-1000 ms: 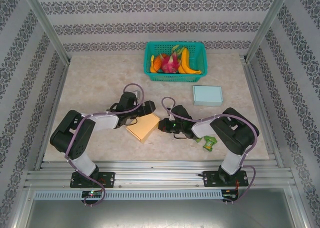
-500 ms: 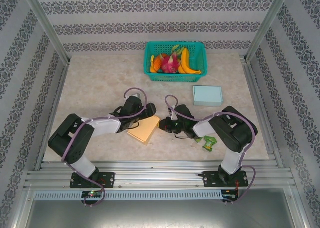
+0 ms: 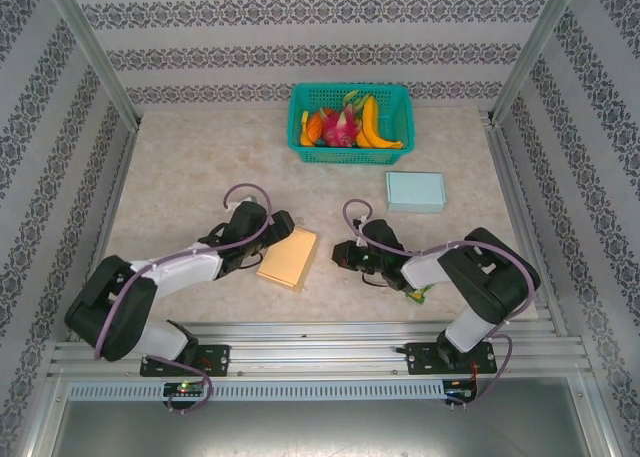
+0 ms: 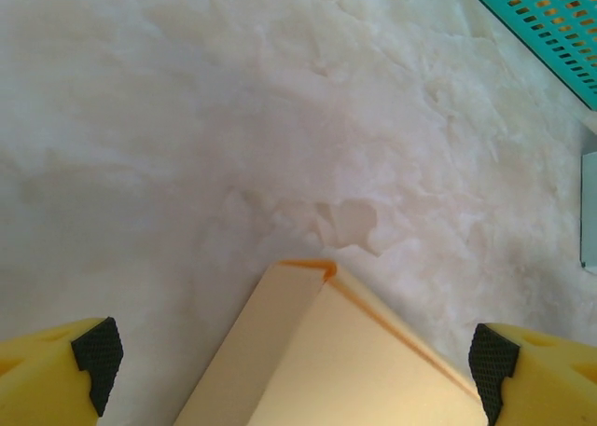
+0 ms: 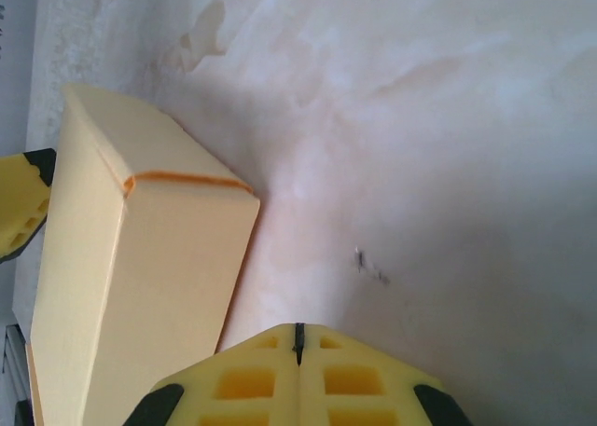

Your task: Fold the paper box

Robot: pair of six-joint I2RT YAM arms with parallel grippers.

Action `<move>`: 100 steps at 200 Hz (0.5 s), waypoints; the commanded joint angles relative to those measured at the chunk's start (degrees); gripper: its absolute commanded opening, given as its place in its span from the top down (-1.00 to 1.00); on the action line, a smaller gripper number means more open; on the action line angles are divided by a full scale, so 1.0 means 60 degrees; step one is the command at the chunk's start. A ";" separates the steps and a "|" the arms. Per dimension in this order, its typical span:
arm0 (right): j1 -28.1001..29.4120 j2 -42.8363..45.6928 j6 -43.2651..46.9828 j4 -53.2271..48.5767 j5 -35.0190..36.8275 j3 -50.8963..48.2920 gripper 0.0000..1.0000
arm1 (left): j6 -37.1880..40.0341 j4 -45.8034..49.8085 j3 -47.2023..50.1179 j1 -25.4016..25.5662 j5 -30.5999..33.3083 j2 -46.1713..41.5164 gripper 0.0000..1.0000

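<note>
Both arms have backed off the box point(image 3: 288, 258); it lies closed on the table point(image 3: 200, 167) between them. Left pincer point(image 3: 282, 225) released wide, right pincer point(image 3: 341, 254) clenched empty. I judge folding finished.

Left wrist view: paper box point(image 4: 326, 361) cut off at bottom edge, basket point(image 4: 550, 16) at top-right corner. Top view: green item point(image 3: 416, 295) largely hidden under right arm point(image 3: 480, 272)

Pale marbled tabletop point(image 3: 190, 167), damask-striped wallpaper walls point(image 3: 300, 27), aluminium frame rails point(image 3: 320, 352)
</note>
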State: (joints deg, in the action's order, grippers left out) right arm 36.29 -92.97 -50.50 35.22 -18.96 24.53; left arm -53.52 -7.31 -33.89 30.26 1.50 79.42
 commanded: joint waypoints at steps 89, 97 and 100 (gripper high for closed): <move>0.3223 0.1214 -0.0376 -0.1035 0.1542 -0.0352 1.00 | -0.0653 0.0888 0.1956 0.0774 0.0307 -0.2740 -0.95; 0.3362 0.1139 -0.0425 -0.1007 0.1621 -0.0307 1.00 | -0.0696 0.0821 0.1986 0.0839 0.0329 -0.2719 -0.95; 0.3409 0.1106 -0.0437 -0.1009 0.1644 -0.0282 1.00 | -0.0714 0.0786 0.2003 0.0868 0.0343 -0.2675 -0.95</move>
State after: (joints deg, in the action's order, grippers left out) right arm 54.54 -85.14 -51.11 28.93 -12.23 22.79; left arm -56.12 -3.40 -23.09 34.09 2.02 63.46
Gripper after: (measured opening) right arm 0.039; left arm 0.976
